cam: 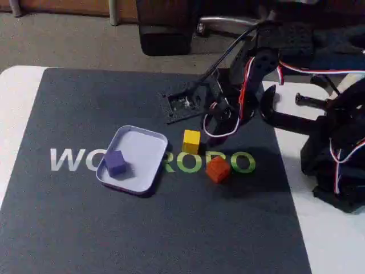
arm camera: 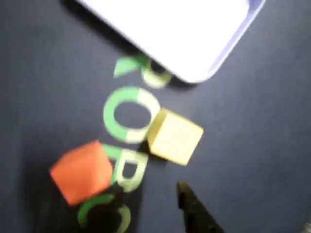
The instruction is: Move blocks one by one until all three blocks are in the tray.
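one orange block [arm camera: 81, 171], one yellow [arm camera: 175, 136], one purple [cam: 116, 162]

Matte cubes [cam: 191, 141], smooth pale tray [cam: 149, 171] (metal-looking), dark matte mat [cam: 85, 228].

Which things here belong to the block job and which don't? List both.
Job: purple block in the tray; yellow block; orange block; gripper.
Lying about: printed dark mat; second arm at the table's right edge.
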`<state>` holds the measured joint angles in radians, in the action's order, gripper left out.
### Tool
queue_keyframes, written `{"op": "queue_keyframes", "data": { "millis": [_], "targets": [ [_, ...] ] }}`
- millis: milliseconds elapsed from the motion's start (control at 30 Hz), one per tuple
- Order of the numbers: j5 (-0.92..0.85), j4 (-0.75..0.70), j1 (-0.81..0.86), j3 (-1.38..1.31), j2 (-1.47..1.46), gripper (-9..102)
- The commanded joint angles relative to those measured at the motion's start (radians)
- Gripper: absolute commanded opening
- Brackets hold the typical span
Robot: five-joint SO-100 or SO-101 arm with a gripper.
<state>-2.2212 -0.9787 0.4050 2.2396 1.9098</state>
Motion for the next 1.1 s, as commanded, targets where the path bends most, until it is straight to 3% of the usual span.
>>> {"op": "queue_keyframes", "data": {
  "millis": [0, 233, 400, 1067],
  "targets": [
    [0.026, 0.034, -0.006, -0.048, -0.014, 15],
    [0.227, 0.094, -0.009, -0.166, -0.179, 15],
    [0.279, 0.094, 0.011, -0.215, -0.229, 15],
    [0.095, 0.095, 0.112, -0.15, -0.238, 19]
  ]
}}
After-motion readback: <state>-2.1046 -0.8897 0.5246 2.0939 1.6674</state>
